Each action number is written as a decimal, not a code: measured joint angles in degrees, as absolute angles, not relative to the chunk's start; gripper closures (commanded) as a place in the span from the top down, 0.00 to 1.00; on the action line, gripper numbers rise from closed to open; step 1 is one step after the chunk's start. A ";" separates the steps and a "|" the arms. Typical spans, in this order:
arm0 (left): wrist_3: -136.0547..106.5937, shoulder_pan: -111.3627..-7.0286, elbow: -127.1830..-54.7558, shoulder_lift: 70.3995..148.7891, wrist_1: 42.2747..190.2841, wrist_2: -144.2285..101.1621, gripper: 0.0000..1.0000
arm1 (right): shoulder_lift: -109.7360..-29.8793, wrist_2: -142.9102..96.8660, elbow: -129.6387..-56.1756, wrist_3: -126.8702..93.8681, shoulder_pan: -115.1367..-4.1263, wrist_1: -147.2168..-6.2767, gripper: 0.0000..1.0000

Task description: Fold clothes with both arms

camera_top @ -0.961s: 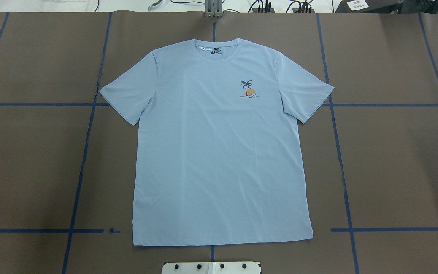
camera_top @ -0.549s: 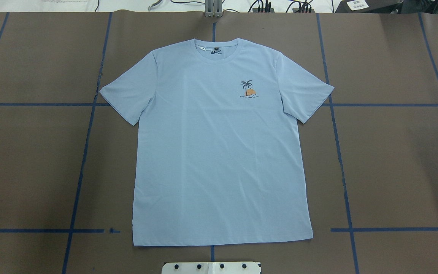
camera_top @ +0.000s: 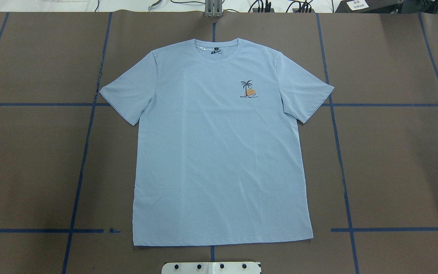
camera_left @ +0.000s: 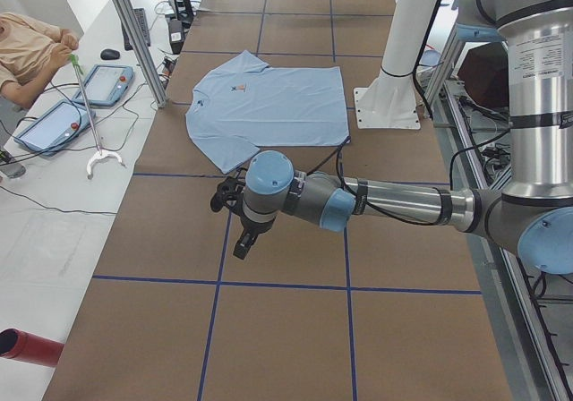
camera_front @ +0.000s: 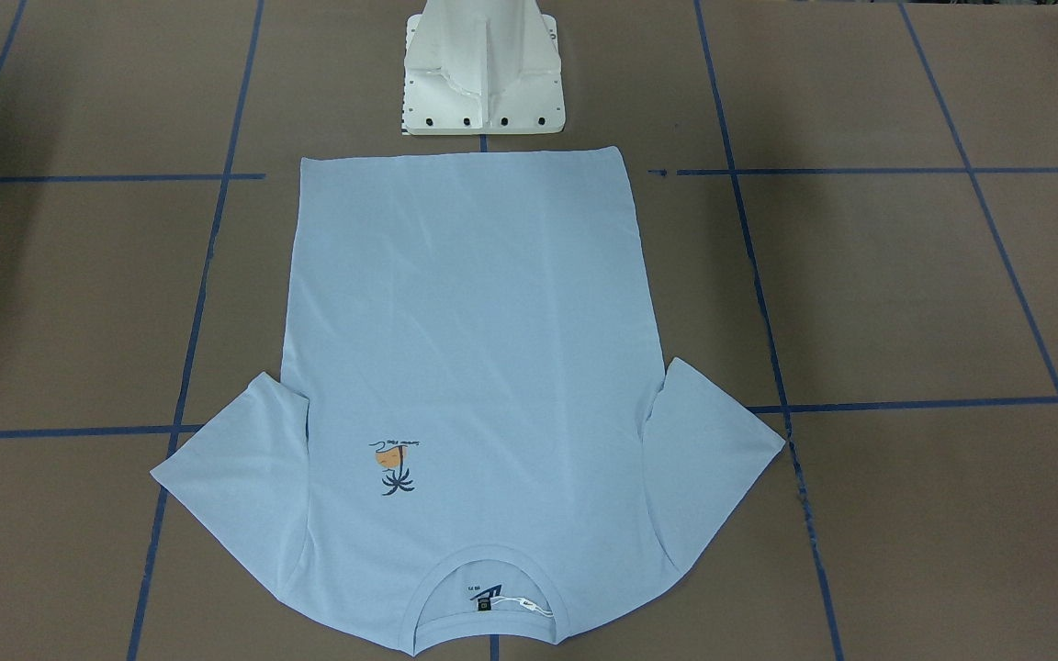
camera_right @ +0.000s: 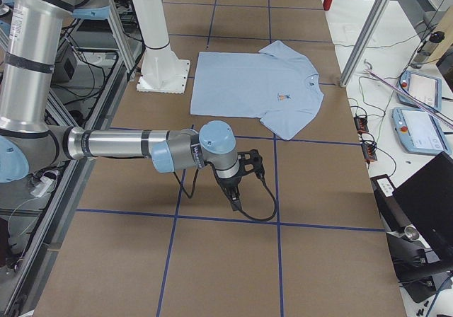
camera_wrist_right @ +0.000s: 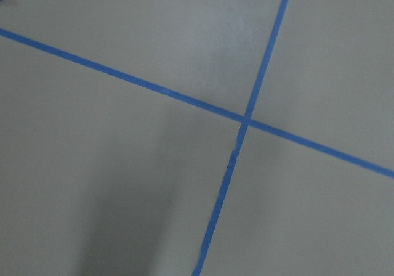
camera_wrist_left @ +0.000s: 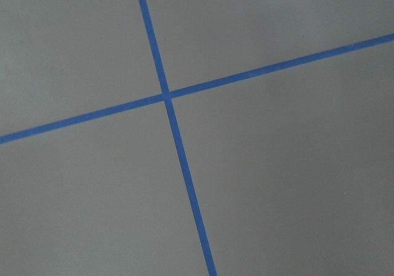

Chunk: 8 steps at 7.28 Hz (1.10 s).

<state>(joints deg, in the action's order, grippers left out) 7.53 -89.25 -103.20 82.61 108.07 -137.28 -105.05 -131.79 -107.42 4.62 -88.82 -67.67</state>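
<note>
- The T-shirt [camera_top: 219, 152] lies flat and face up in the middle of the table [camera_top: 394, 163], unfolded, with both short sleeves spread out to the sides.
- Its collar [camera_top: 242, 47] is at the far end from the robot, and the dark label [camera_top: 215, 51] shows inside the neck.
- The palm print [camera_top: 248, 90] is on the chest, on the robot's right side.
- The hem is near the white pedestal [camera_front: 483, 83], with a strip of bare table between them.
- Blue tape lines [camera_top: 394, 104] mark the brown table in a grid, and the shirt covers several of them.
- The left arm [camera_left: 403, 206] reaches out high over the table past the left sleeve. The left gripper [camera_left: 240, 249] hangs over bare surface, apart from the shirt. I cannot tell how far its jaws are open.
- The right arm [camera_right: 120, 144] is stretched out the same way on the other side. The right gripper [camera_right: 234, 204] hangs over bare table, clear of the right sleeve. I cannot tell how its jaws stand either.
- Both wrist views show only brown surface and crossing tape.
- A person [camera_left: 27, 47] sits at a side desk beyond the far edge.
</note>
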 measured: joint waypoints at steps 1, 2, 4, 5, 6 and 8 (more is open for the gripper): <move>7.25 -89.23 -102.64 83.62 112.22 -137.27 1.00 | -102.89 -131.50 -105.93 4.03 -88.84 -63.22 1.00; 6.61 -89.23 -101.44 85.34 116.27 -137.28 1.00 | -100.07 -131.51 -103.30 1.30 -88.85 -61.29 1.00; 4.04 -89.28 -99.12 87.92 121.62 -137.34 1.00 | -93.74 -132.41 -97.27 -5.52 -88.84 -60.00 1.00; 3.27 -89.29 -98.65 88.26 122.96 -137.41 1.00 | -90.91 -132.91 -95.22 -8.60 -88.27 -59.77 1.00; 2.97 -89.29 -98.48 88.36 123.53 -137.49 1.00 | -88.25 -133.01 -94.31 -14.40 -86.33 -59.69 1.00; 2.81 -89.30 -98.38 88.44 124.25 -137.54 1.00 | -81.54 -131.35 -93.25 -30.51 -79.40 -59.15 0.99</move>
<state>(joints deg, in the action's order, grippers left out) 2.81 -89.30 -98.38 88.44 124.25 -137.54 -81.54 -131.35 -93.25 -30.51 -79.40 -59.15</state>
